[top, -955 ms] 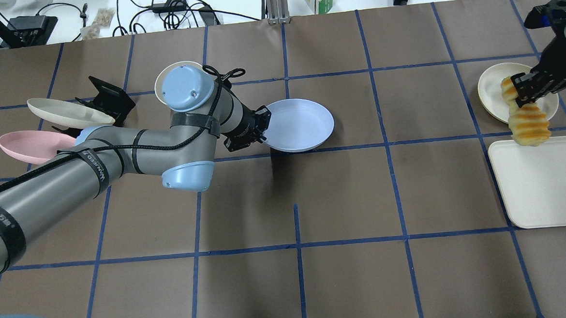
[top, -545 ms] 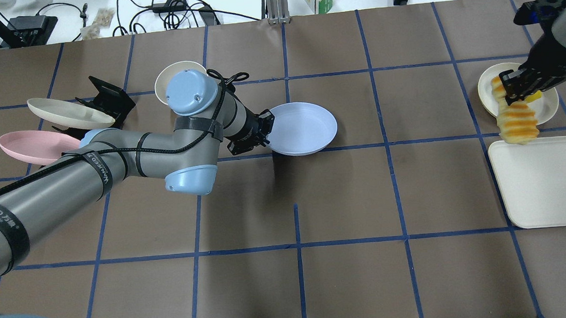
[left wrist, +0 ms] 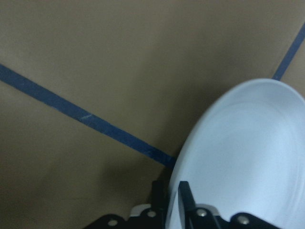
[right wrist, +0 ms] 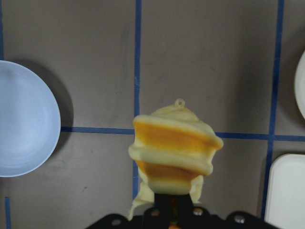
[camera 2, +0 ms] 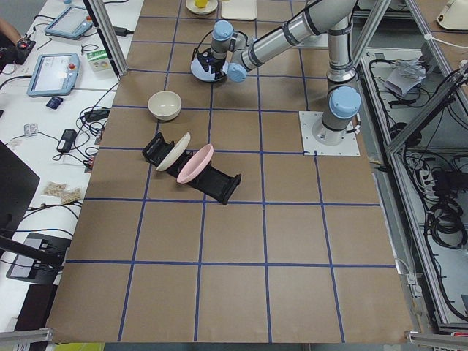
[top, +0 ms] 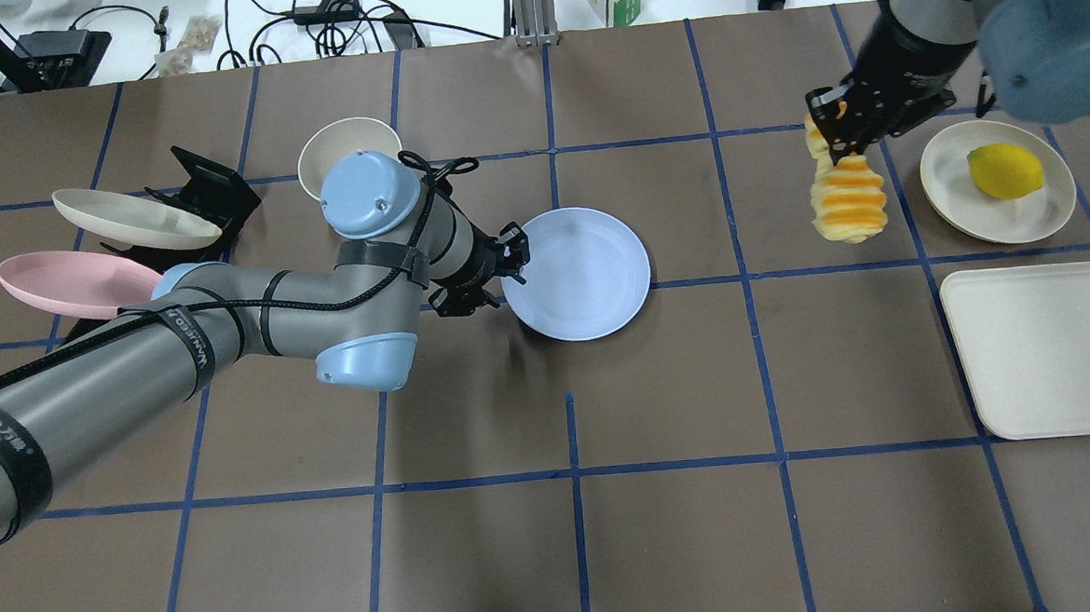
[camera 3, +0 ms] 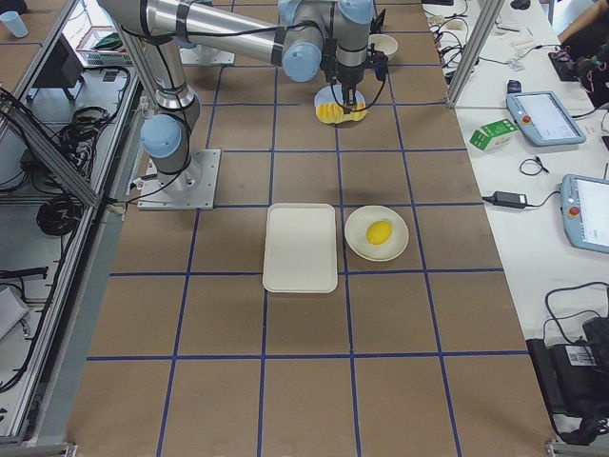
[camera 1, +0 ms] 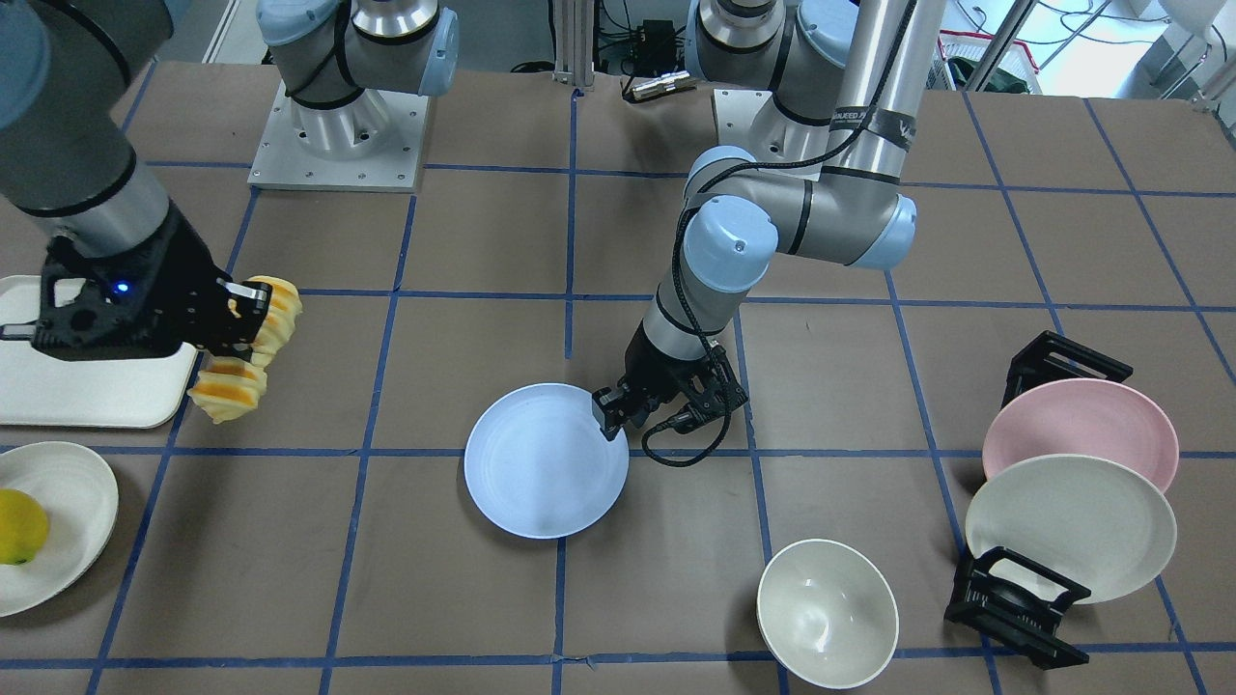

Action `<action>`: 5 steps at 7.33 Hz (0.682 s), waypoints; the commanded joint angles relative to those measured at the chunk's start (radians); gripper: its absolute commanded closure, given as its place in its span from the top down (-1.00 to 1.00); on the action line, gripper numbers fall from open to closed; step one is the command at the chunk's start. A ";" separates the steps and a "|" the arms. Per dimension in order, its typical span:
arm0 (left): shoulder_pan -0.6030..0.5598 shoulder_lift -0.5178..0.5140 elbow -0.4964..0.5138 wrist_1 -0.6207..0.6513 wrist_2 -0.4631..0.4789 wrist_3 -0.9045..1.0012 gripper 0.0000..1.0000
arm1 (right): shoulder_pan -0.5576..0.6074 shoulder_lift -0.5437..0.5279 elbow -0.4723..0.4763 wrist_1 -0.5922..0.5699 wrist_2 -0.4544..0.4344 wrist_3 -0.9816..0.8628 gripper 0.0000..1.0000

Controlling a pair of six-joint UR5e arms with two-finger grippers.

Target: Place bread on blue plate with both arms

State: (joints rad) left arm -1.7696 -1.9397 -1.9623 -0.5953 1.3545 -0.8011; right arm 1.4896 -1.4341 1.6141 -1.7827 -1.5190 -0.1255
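While my left hand (top: 508, 263) releases the blue plate (top: 590, 276) at its 9 o'clock rim, my right hand (top: 839, 137) is clamped on one end of the bread (top: 845, 199). Loaf hangs over the counter (top: 680, 383), well apart, at plate's 3 o'clock (overhead view).

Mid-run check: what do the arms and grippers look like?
The left arm and right arm are grey-silver tubes with light-blue joint caps. A black cable runs along the left, held by black lettered straps. The left gripper and right gripper are black, two-fingered; the right shows a small blue light.
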 commanded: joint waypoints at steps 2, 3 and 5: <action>0.108 0.063 0.072 -0.173 0.029 0.160 1.00 | 0.116 0.121 -0.031 -0.009 0.049 0.140 -1.00; 0.154 0.094 0.168 -0.349 0.090 0.359 1.00 | 0.162 0.157 -0.029 -0.080 0.080 0.194 -1.00; 0.221 0.158 0.320 -0.661 0.211 0.558 1.00 | 0.269 0.268 -0.029 -0.218 0.079 0.355 -1.00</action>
State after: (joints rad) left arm -1.5938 -1.8211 -1.7351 -1.0657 1.5033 -0.3669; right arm 1.6971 -1.2289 1.5840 -1.9180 -1.4444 0.1266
